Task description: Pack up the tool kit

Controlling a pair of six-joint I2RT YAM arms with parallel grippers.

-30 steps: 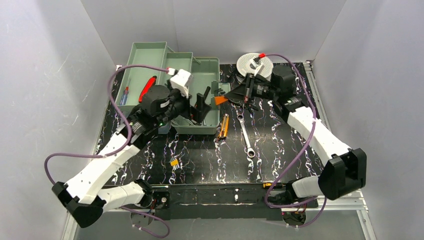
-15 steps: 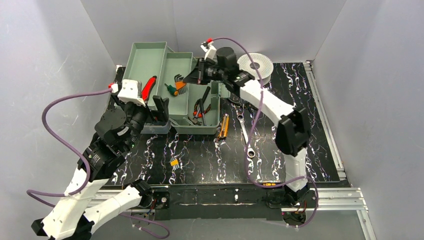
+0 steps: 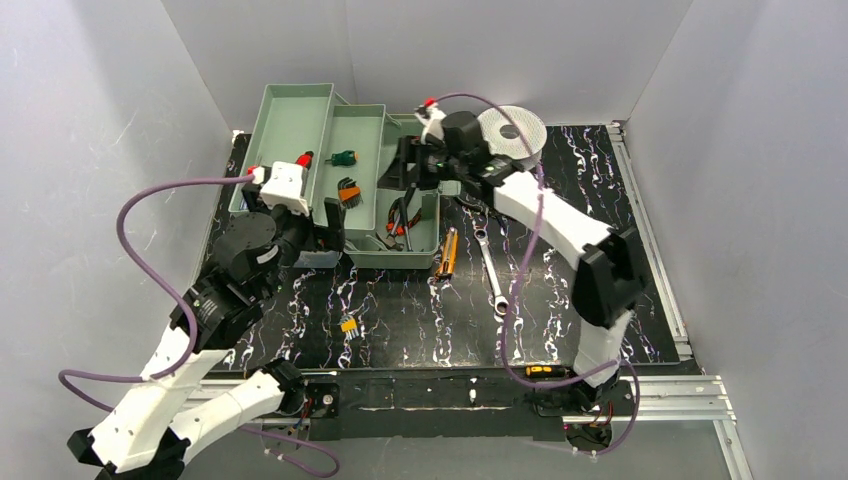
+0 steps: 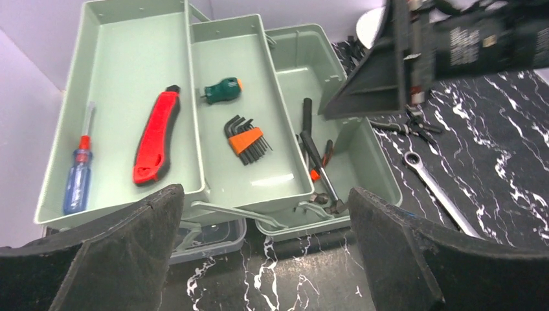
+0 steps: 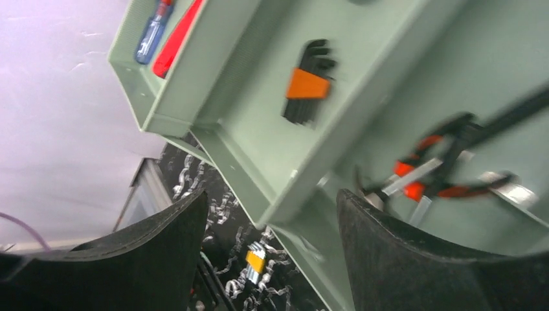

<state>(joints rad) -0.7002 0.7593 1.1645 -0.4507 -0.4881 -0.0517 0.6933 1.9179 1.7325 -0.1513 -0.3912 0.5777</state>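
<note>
Top external: toolbox [image 3: 396,259] sits at the far left of the table [image 3: 420,305], its trays fanned open in steps.
Left gripper [image 4: 265,192]: mine, jaws spread wide, nothing between them, hanging just off the near edge of the box.
Right gripper [image 5: 272,194]: also mine, jaws wide and empty, over the box where the middle tray meets the base.
Upper tray [image 4: 129,52]: red utility knife [image 4: 155,135] and a blue-handled screwdriver [image 4: 79,167], lying side by side, apart.
Middle tray [image 4: 259,175]: green stubby screwdriver [image 4: 220,89] at the far end, hex key set [image 4: 247,137] in an orange holder nearer me.
Base [image 4: 291,71]: pliers [image 5: 440,162] with orange-red grips, plus dark-handled tools I can't identify.
Table, right of box: orange-and-black tool [image 3: 447,252] just beside the base wall, wrench [image 3: 492,270] near it.
Loose: small yellow part [image 3: 349,325] on the table, nearer the arm bases.
Spool [image 3: 512,128]: white, at the far edge, behind my right arm.
</note>
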